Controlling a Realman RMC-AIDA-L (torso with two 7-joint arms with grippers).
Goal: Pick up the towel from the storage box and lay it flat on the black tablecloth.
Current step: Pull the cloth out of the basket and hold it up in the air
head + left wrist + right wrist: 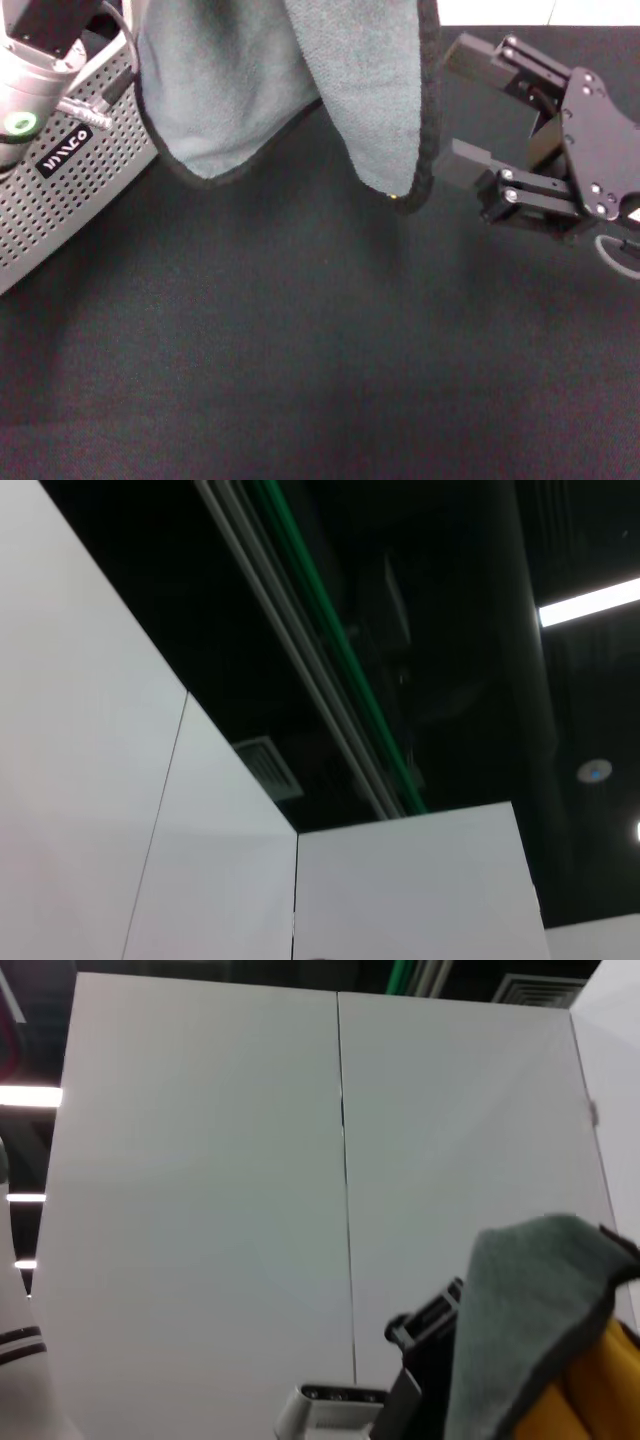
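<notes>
Claw fingers on the right arm are spreading wide: the right claw [455,110] is hovering at the far right of the scene, its 2 black fingers [462,164] pointing left with nothing between them. Just to their left, the towel [280,85] is hanging down from the top edge of the head view, grey-green face showing, black stitched edging running along its lower folds. One lower corner is dangling just beside the nearer finger, though whether the 2 are touching is unclear. In the right wrist view the towel [530,1330] is draping with its orange-yellow face peeking out beneath the grey-green one.

Under it, the black tablecloth [300,350] is covering the surface across nearly the whole view. At far left, the storage box [60,200] is sitting on the cloth, its perforated grey wall and black label facing the camera. Part of the left arm [30,70] is showing above the box; its claw is out of sight.
</notes>
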